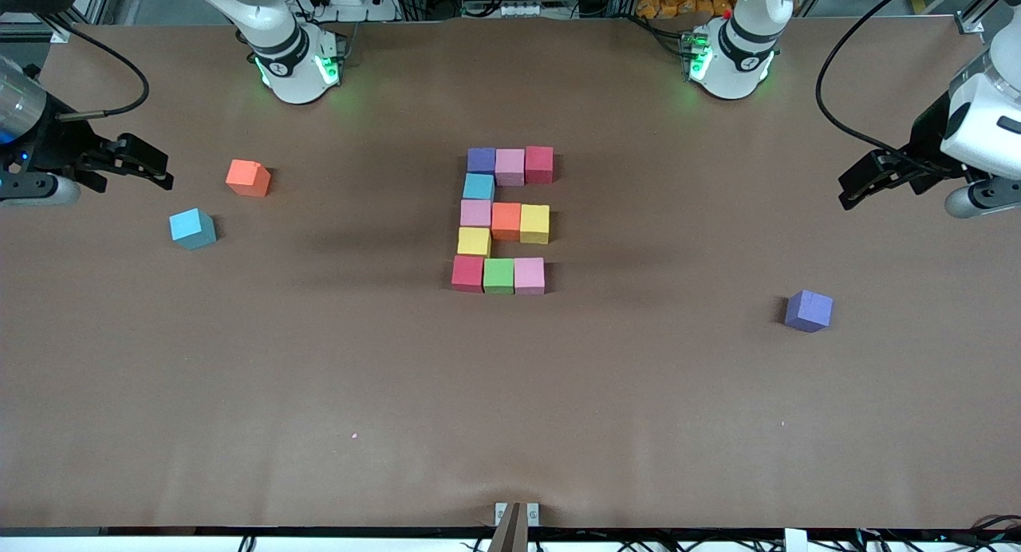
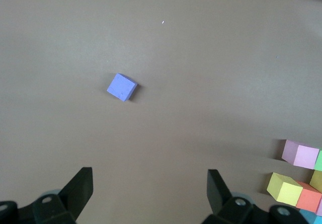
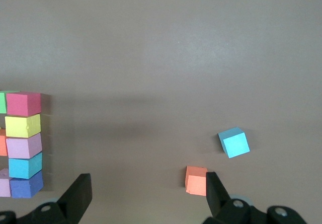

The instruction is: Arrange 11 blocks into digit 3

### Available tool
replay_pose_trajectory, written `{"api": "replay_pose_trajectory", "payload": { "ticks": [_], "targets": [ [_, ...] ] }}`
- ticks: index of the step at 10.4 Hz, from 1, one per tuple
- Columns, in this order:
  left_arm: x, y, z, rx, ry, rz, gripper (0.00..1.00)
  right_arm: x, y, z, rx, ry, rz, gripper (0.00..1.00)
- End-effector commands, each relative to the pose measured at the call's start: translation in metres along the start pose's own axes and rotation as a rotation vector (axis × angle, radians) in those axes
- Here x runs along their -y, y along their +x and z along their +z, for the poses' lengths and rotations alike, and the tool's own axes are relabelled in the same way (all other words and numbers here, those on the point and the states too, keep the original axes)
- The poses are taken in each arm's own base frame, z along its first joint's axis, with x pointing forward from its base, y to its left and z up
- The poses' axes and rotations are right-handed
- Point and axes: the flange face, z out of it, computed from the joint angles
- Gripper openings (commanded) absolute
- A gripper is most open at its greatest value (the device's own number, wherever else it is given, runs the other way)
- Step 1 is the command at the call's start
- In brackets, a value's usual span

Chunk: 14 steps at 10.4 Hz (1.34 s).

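Eleven blocks stand joined in a three-wide, five-tall digit 3 [image 1: 506,220] at mid-table, with a purple block [image 1: 481,159], a pink one and a red one in the row farthest from the front camera, and red, green and pink in the nearest. One edge column shows in the right wrist view [image 3: 23,125]. My right gripper [image 1: 155,167] is open and empty at the right arm's end, also seen in the right wrist view [image 3: 148,178]. My left gripper [image 1: 852,187] is open and empty at the left arm's end, also seen in the left wrist view [image 2: 149,176].
A loose orange block [image 1: 248,178] [image 3: 196,179] and a loose blue block [image 1: 192,228] [image 3: 234,142] lie toward the right arm's end, close to the right gripper. A loose purple block [image 1: 808,310] [image 2: 122,87] lies toward the left arm's end, nearer the front camera.
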Motion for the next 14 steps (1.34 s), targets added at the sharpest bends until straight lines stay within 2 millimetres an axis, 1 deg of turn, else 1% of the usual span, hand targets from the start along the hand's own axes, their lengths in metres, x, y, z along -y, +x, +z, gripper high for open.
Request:
{"api": "replay_pose_trajectory", "payload": {
  "ticks": [1, 2, 4, 7, 10, 12, 14],
  "targets": [
    [0.003, 0.0, -0.007, 0.01, -0.017, 0.013, 1.0, 0.001, -0.008, -0.003, -0.009, 0.009, 0.015, 1.0],
    [0.001, 0.0, -0.007, 0.011, -0.016, 0.015, 1.0, 0.001, -0.008, -0.003, -0.009, 0.009, 0.016, 1.0],
    [0.01, 0.003, -0.006, 0.013, -0.019, 0.006, 1.0, 0.001, -0.008, -0.003, -0.008, 0.009, 0.016, 1.0],
    [0.016, 0.006, -0.005, 0.015, -0.02, 0.013, 1.0, 0.001, -0.008, -0.003, -0.008, 0.009, 0.015, 1.0],
    [0.013, 0.005, -0.004, 0.026, -0.049, 0.081, 1.0, 0.001, -0.009, -0.001, 0.0, 0.009, 0.016, 1.0],
    [0.009, 0.003, 0.009, 0.055, -0.051, 0.095, 1.0, 0.0, -0.01, -0.002, -0.003, 0.009, 0.018, 1.0],
    [0.004, 0.0, 0.009, 0.056, -0.052, 0.129, 1.0, 0.0, -0.009, -0.002, -0.005, 0.009, 0.018, 1.0]
  ]
}}
